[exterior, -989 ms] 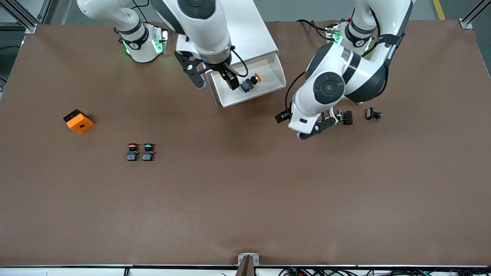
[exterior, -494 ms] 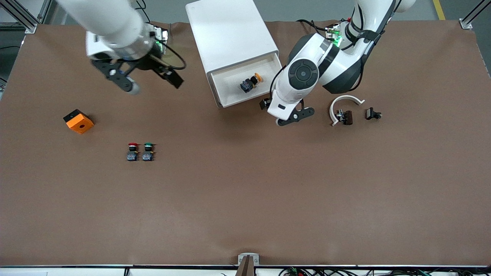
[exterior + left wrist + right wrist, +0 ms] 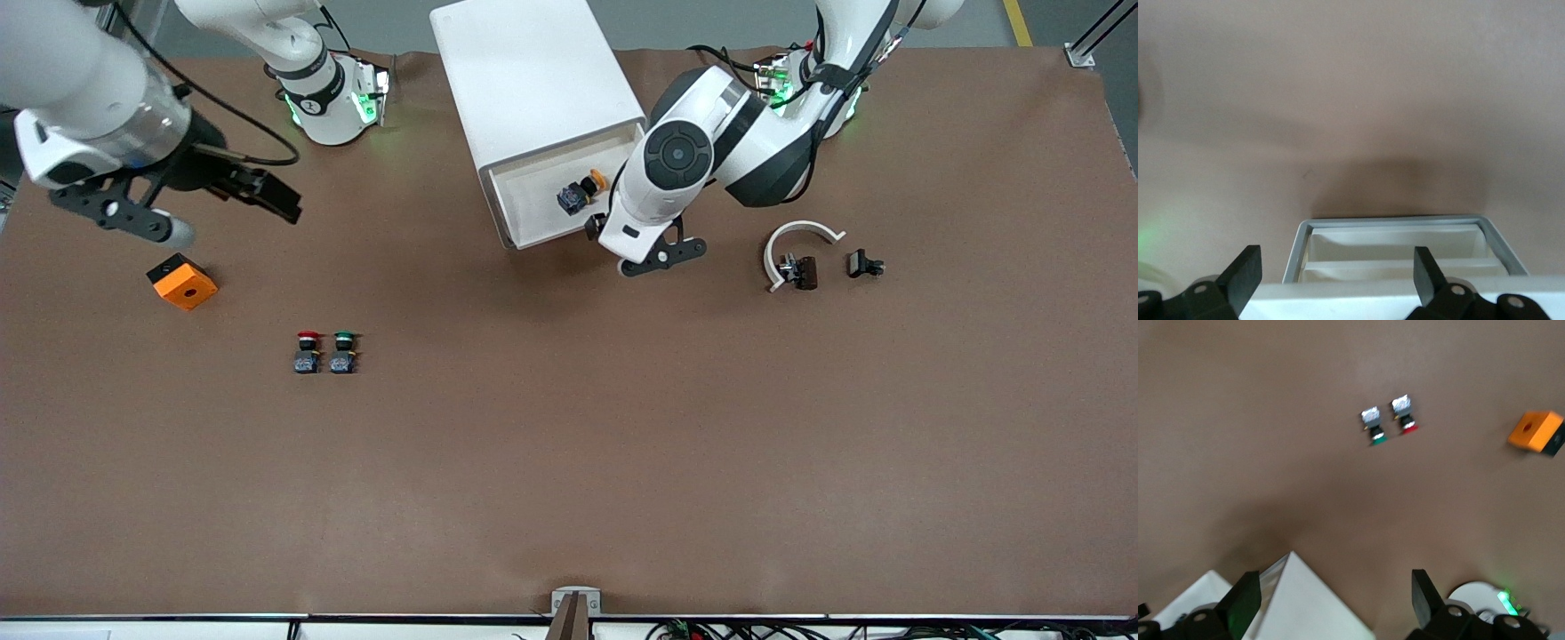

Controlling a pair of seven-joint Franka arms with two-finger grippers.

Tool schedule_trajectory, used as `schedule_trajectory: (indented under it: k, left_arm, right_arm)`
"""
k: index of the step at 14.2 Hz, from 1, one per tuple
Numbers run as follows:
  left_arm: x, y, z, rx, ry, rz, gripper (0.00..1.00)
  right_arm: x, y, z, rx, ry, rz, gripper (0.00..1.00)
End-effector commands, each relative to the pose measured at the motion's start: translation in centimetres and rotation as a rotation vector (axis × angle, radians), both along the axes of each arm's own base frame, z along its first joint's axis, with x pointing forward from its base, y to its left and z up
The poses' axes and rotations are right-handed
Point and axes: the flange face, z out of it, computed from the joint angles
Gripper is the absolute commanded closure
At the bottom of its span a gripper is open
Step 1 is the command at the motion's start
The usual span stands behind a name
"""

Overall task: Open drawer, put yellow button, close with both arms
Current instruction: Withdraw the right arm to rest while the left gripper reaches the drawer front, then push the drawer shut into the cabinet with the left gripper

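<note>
Yellow button point(image 3: 582, 191) lies on its side in the open drawer point(image 3: 533, 233), so the placing looks done; closing is what's left. Drawer sticks out of the cabinet point(image 3: 533, 80) toward the front camera.

Left claw point(image 3: 642, 252) hangs just past the drawer's front lip, empty, jaws wide; left wrist view looks straight down on the drawer rim point(image 3: 1391, 221). My read: staged there to push the front shut.

Right claw point(image 3: 209, 203) is empty and spread wide, well clear, over the table point(image 3: 569, 444) near the orange block point(image 3: 182, 281). Too far off to help push; it is moving away, leaving the close to the left arm.

Red button point(image 3: 307, 352) and green button point(image 3: 343, 352) untouched.
</note>
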Motion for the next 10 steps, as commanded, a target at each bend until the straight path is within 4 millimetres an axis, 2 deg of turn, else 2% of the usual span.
schedule_trajectory:
  k: [1,3,7,8,10]
  left_arm:
    - [-2.3,-0.6,0.2,0.006,-0.016,-0.050,0.00]
    - [-3.2,-1.4,0.2,0.005,-0.011,-0.056,0.00]
    - [-3.8,-1.9,0.8,-0.002,-0.016,-0.064,0.00]
    - [-4.1,-2.2,0.8,-0.004,-0.015,-0.069,0.00]
    - [-5.2,-3.0,0.4,-0.006,0.000,-0.089,0.00]
  right_arm:
    - [-1.4,-4.6,-0.6,0.003,-0.062,0.103,0.00]
    - [-1.9,-7.7,-1.4,0.011,-0.094,0.144,0.00]
    - [-1.8,-13.4,-0.6,0.014,-0.121,0.186,0.00]
    - [-1.7,-14.5,-0.2,0.013,-0.131,0.186,0.00]
    - [-1.6,-15.2,0.4,0.013,-0.141,0.178,0.00]
